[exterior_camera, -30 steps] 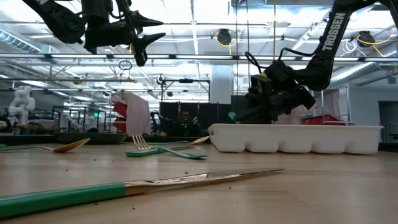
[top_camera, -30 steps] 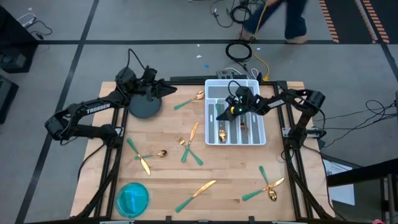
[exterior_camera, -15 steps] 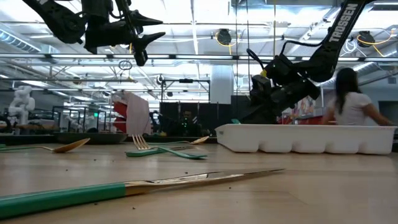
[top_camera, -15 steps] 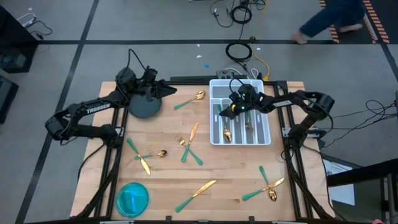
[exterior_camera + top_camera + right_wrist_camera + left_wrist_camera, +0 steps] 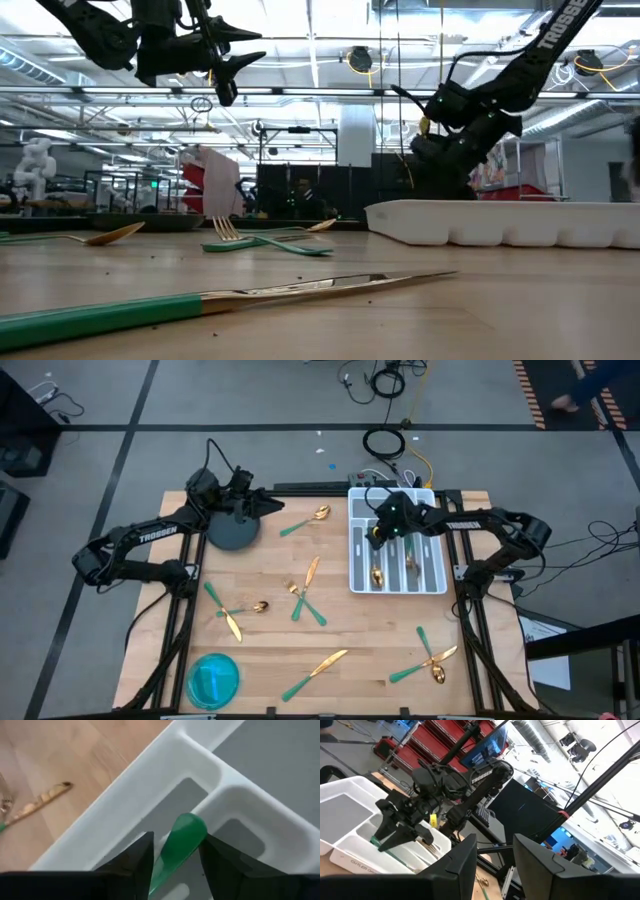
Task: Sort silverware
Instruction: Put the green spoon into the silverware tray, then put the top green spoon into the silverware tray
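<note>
Over at the far right of the table [image 5: 380, 630], the right gripper [image 5: 378, 534] hangs just above the white tray [image 5: 440, 575], near its far-left corner. Its fingers [image 5: 135, 857] are clamped on a slim green handle [image 5: 181, 842], so it's gripping one piece of silverware; the wrist view only shows the rounded handle end poking out past the fingers, right over the wall between two tray compartments. It's a spoon, the gold bowl shows below the gripper in the tray. From the left wrist view you can see the same green piece [image 5: 387, 846] slanting down out of the gripper into the tray.

Just below the gripper in the tray there are already a couple more gold pieces [image 5: 408, 565] in the neighbouring slots.

Rest of the silverware is scattered on the bare wood, well away from that gripper: a spoon [image 5: 307, 520] just off the tray's left side, a knife [image 5: 311, 571] and crossed forks [image 5: 303, 604] toward the middle, a spoon-and-knife pair [image 5: 236, 612] further left, a long knife [image 5: 316, 670] at the near edge, and a crossed bunch [image 5: 430, 658] near the right front.

Left gripper [image 5: 279, 504] is parked up in the air by the far-left side, partly open, holding nothing. Blue bowl [image 5: 214, 678] sits at the near-left corner.
</note>
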Robot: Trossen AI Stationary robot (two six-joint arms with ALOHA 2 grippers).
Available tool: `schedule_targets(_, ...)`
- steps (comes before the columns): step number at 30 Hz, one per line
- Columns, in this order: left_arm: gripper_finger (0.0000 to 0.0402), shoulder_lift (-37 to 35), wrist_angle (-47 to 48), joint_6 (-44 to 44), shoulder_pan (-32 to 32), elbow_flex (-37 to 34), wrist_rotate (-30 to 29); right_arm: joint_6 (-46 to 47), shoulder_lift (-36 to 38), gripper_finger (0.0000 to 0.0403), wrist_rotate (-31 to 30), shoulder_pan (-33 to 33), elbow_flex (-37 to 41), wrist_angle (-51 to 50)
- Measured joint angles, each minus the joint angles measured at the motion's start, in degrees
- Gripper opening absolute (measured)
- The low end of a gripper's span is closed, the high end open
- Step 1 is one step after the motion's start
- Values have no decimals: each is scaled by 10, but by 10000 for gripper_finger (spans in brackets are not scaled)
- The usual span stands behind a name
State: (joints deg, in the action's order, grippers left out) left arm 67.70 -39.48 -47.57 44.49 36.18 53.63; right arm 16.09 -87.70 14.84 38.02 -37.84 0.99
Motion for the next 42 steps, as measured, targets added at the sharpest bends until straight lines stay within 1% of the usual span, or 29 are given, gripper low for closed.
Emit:
schedule_targets(6, 134, 0, 3, 2, 0, 0, 0, -45, 1, 146, -43, -3, -40, -70)
schedule_targets(9, 134, 0, 25, 5, 0, 0, 0, -70, 1, 146, -106, -6, -71, -130)
schedule_targets(11, 134, 0, 44, 14, 0, 0, 0, -103, 1, 146, -131, -8, -89, -171)
schedule_targets(16, 134, 0, 63, 25, 0, 0, -5, -142, 1, 146, -139, -9, -131, -229)
schedule_targets(18, 134, 0, 65, 31, -4, 0, -22, -152, 5, 146, -140, -10, -156, -260)
schedule_targets(21, 134, 0, 114, 71, -16, 0, -90, -171, 27, 146, -148, -17, -203, -311)
schedule_targets(25, 134, 1, 228, 145, -36, 0, -234, -213, 71, 146, -205, -35, -272, -400)
schedule_targets(28, 134, 12, 278, 166, -50, 3, -331, -233, 108, 146, -244, -44, -314, -450)
schedule_targets(31, 134, 43, 287, 194, -60, 22, -374, -239, 143, 146, -256, -44, -334, -465)
schedule_targets(33, 134, 75, 308, 218, -69, 49, -380, -237, 165, 146, -257, -44, -336, -466)
schedule_targets(35, 134, 113, 360, 248, -78, 90, -392, -233, 181, 146, -257, -43, -336, -469)
schedule_targets(40, 134, 226, 538, 329, -95, 225, -481, -222, 199, 146, -257, -43, -336, -500)
schedule_targets(42, 134, 272, 593, 360, -97, 275, -511, -218, 200, 146, -256, -43, -336, -516)
